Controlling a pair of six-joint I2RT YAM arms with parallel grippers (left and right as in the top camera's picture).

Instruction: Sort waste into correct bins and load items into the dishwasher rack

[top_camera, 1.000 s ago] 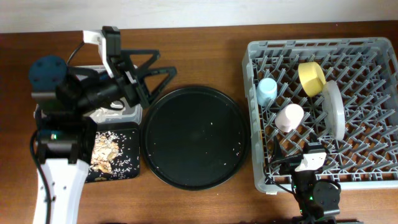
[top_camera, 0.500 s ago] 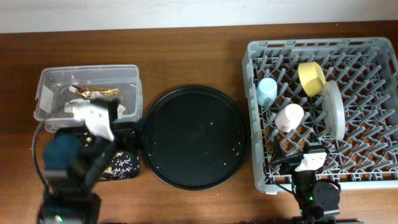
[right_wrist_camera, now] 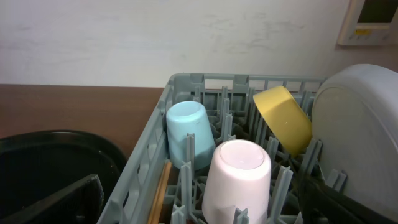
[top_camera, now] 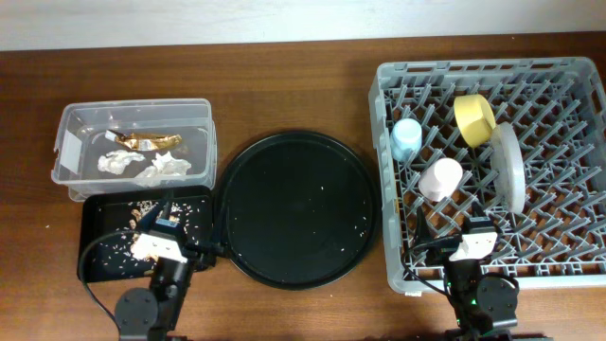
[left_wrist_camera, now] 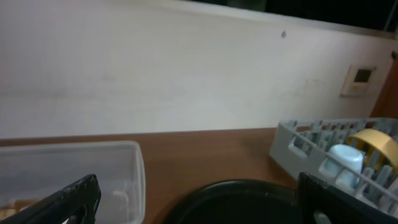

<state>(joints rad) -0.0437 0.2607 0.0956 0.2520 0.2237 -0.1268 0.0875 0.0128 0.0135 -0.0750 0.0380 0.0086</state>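
Note:
The grey dishwasher rack (top_camera: 390, 189) holds a light blue cup (top_camera: 406, 139), a pale pink cup (top_camera: 441, 178), a yellow bowl (top_camera: 474, 118) and a grey-white plate (top_camera: 507, 168). In the right wrist view a wooden chopstick (right_wrist_camera: 163, 193) lies by the rack wall, left of the pink cup (right_wrist_camera: 239, 171). The clear tub (top_camera: 66, 142) holds the gold foil wrapper (top_camera: 142, 140) and tissue wads (top_camera: 118, 163). The black tray (top_camera: 95, 213) holds white grains; a few tan scraps show. My left gripper (left_wrist_camera: 199, 211) is open and empty over the tray's right end. My right gripper (right_wrist_camera: 205, 211) is open and empty over the rack's front.
A large round black tray (top_camera: 298, 208) with a few grains lies between the bins and the rack. Both arms sit folded at the table's front edge (top_camera: 151, 303). A white wall stands behind the table.
My left arm has pulled back from over the clear tub and black tray to the table's front edge, uncovering the tub. My right arm has not moved.

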